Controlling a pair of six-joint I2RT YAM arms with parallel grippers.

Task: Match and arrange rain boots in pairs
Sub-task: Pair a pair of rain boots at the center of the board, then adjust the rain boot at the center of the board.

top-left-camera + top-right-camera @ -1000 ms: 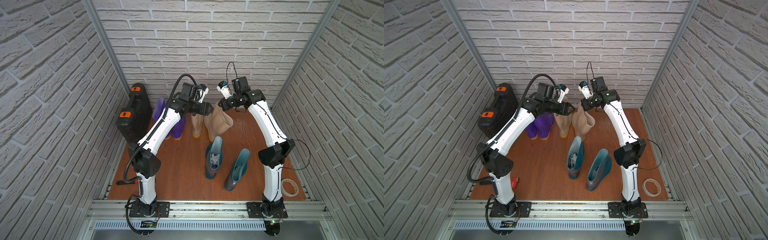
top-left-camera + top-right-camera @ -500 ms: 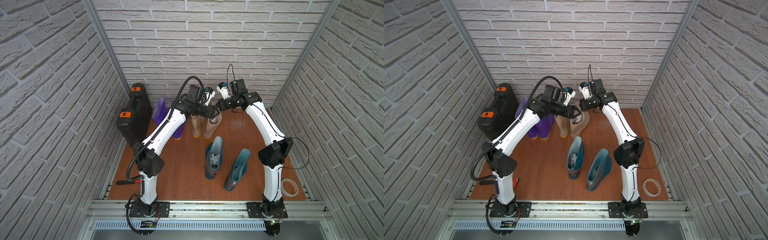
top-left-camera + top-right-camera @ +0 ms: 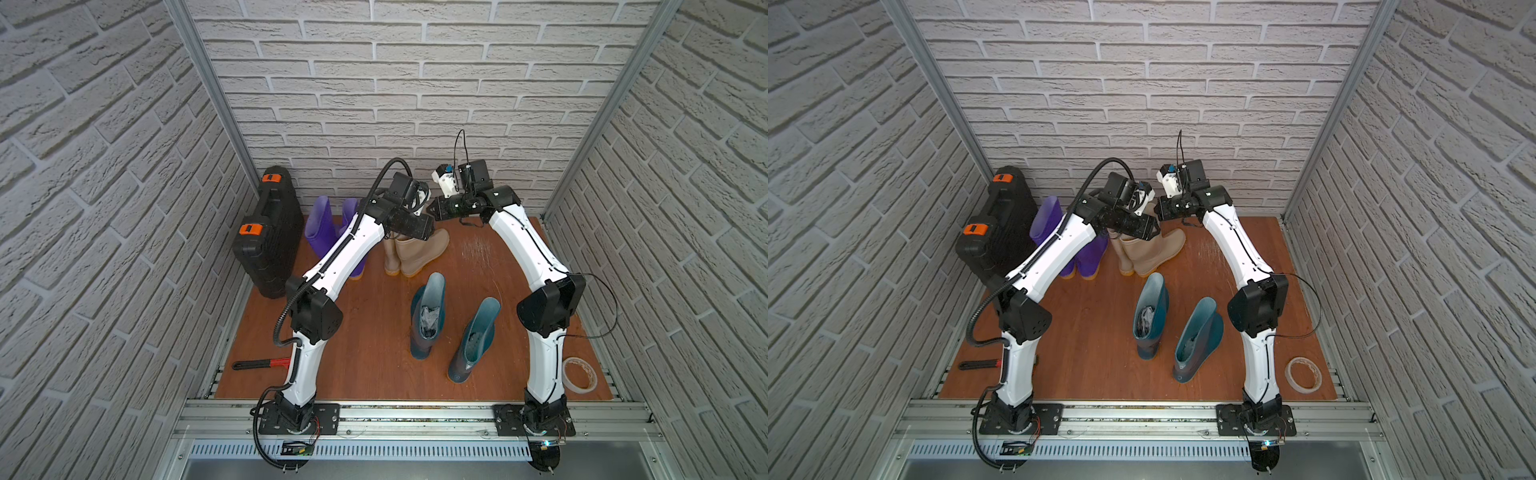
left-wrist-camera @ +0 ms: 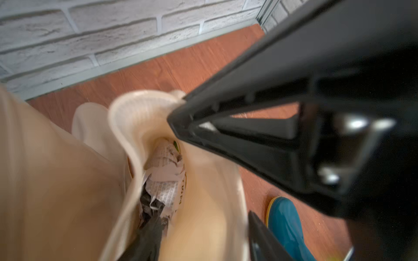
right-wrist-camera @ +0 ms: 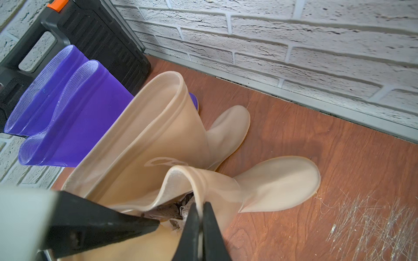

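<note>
Right gripper (image 5: 200,210): the jaws were closed tight on the thin rim of the right-hand beige boot (image 5: 271,185), pinching it at the top of the shaft.

Left gripper (image 4: 213,162): the jaws stood partly apart over the same boot's mouth. One fingertip (image 4: 181,113) touched the folded rim and the shaft wall lay between the fingers. No clamping was seen. Crumpled newspaper (image 4: 165,171) filled the shaft.

That boot stood sole-down on the wooden floor (image 3: 374,353) at the far centre, toe turned toward the far right. It touched the left-hand beige boot (image 5: 158,126), which stood upright.

The purple boots (image 5: 74,126) stood side by side, touching each other. They were just left of the beige ones and just right of the black hard case (image 3: 270,232) at the far left.

The two teal boots (image 3: 428,316) stood upright nearer the centre, apart from each other, the right one nearer.

A roll of tape (image 3: 579,374) lay at the near right corner.
</note>
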